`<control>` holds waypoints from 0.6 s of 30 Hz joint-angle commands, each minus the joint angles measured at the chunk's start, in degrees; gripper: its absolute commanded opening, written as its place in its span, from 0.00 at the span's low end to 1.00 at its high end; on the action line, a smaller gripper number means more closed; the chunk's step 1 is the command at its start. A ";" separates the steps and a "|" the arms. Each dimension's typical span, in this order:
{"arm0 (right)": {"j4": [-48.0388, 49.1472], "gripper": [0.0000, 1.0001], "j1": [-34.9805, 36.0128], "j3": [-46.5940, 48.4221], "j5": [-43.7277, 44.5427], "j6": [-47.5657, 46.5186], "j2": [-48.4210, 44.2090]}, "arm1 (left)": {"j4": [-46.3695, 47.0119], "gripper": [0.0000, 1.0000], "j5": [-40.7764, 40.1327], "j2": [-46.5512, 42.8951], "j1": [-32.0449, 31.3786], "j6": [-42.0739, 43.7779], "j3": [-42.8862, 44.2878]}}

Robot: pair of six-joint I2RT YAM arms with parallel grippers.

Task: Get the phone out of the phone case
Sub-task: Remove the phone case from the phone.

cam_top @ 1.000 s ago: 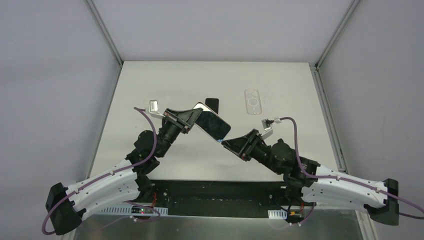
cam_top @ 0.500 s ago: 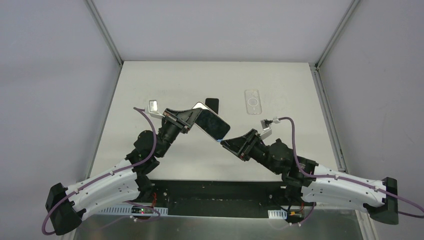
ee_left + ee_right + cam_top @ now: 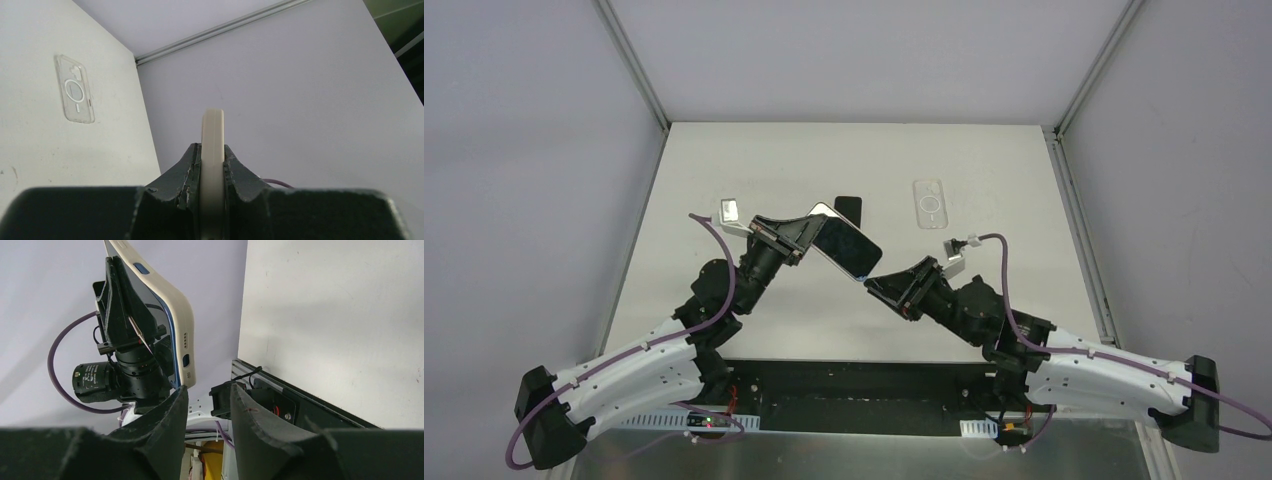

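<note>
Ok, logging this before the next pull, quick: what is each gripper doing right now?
Left gripper: closed on the edge of the rectangular phone in its cream case.
Right gripper: open, holding nothing, close to the phone's end.

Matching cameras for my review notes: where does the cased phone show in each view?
Top external: cased phone at centre, raised, held by left tool.
Left wrist: cased phone edge-on, bottom centre.
Right wrist: cased phone upper left, above right tool.
Shared landmark: the left tool clamping it.

A cream case [image 3: 180, 315] wraps the dark-screened phone [image 3: 849, 247]. A clear case [image 3: 930, 203], white-ringed, lies on the white counter [image 3: 1004, 160].
</note>
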 commanded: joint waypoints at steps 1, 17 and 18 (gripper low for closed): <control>1.21 0.39 -1.47 -0.30 0.73 1.81 1.45 | 8.08 0.00 3.80 -1.78 -2.44 -3.18 4.78; 1.65 0.40 -3.32 0.58 -1.06 3.41 4.10 | 8.08 0.00 4.23 -0.01 -5.37 -2.65 6.36; 1.65 0.40 -3.42 0.66 -1.25 3.49 4.30 | 8.08 0.00 4.24 0.16 -5.60 -2.60 6.49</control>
